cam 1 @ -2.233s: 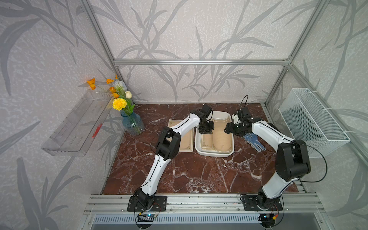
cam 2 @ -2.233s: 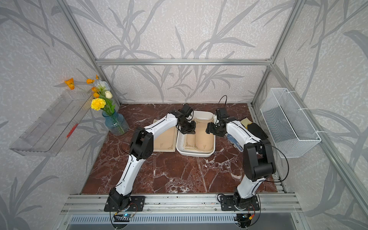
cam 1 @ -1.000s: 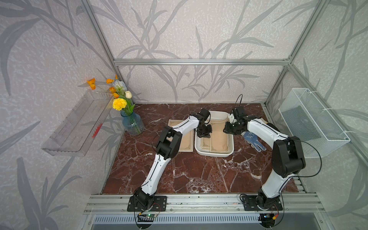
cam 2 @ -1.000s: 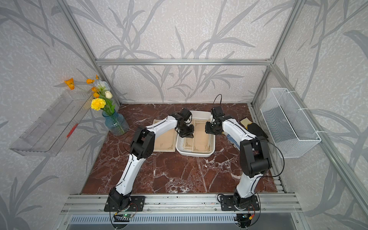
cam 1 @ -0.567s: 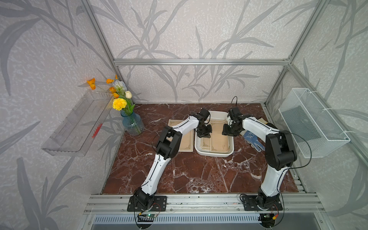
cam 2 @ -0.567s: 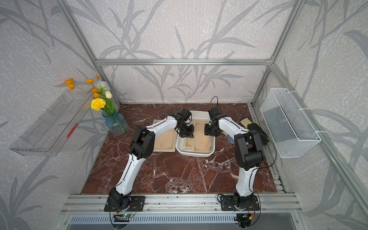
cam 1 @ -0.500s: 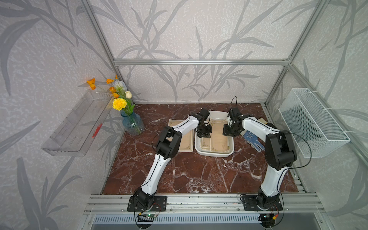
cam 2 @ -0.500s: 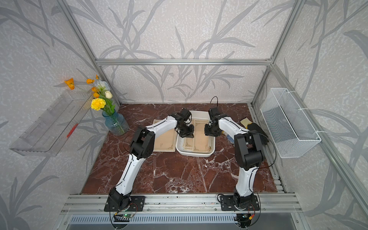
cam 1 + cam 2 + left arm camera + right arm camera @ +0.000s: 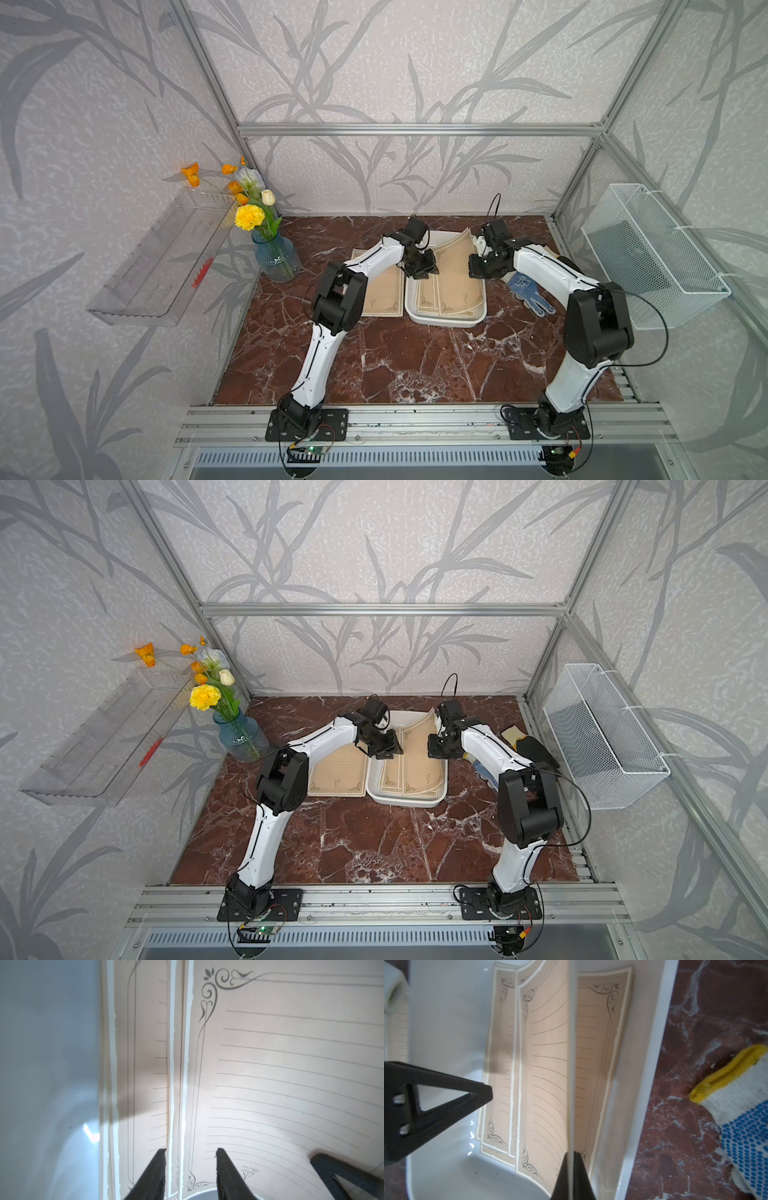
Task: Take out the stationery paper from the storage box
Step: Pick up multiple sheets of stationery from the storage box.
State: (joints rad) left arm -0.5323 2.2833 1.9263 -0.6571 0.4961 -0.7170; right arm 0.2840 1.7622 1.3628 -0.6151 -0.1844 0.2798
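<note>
Several tan ruled sheets of stationery paper (image 9: 451, 278) lie in the shallow white rectangular storage box (image 9: 444, 322) at the far middle of the red marble table (image 9: 395, 361). Right end effector (image 9: 572, 1156) is clamped on one sheet's raised edge; left end effector (image 9: 191, 1152) stands part open over the sheets, holding nothing.

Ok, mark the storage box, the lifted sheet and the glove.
storage box (image 9: 444, 322): in a top view, front wall.
lifted sheet (image 9: 455, 266): in a top view, ruled face.
glove (image 9: 523, 286): in a top view, blue-dotted palm.
</note>
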